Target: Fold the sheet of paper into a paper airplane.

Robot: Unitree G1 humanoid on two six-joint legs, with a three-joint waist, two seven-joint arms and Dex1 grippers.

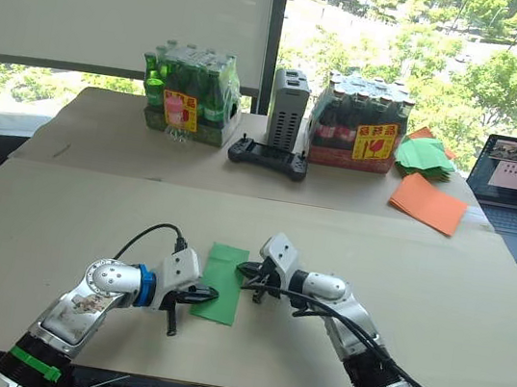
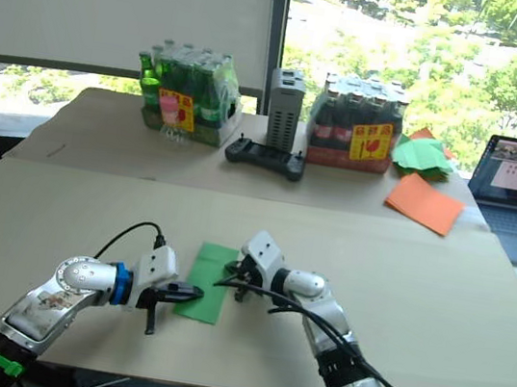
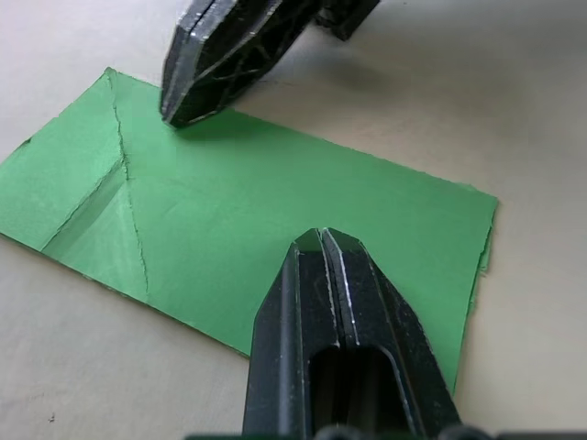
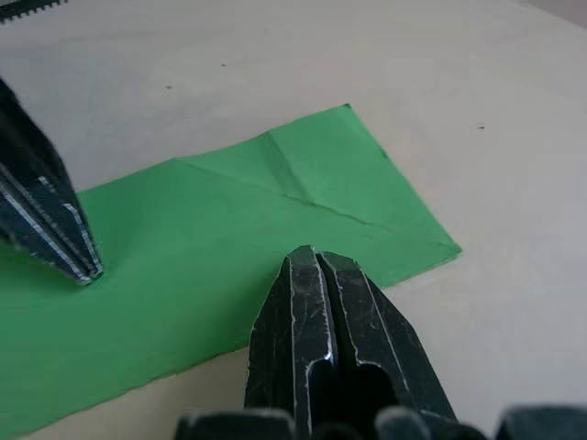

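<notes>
The left gripper [image 1: 207,294], its two black fingers pressed together with nothing between them, rests its tip on the left edge of the sheet of paper [image 1: 223,281]. That green sheet lies flat and creased on the near part of the table [image 1: 59,222], between both arms. The right gripper [image 1: 245,270], likewise clenched on nothing, touches the sheet's right edge.

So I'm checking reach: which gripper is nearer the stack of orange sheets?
The right gripper. It sits at the green sheet of paper's right edge, the left gripper at its left edge; the orange sheets lie far right.
</notes>
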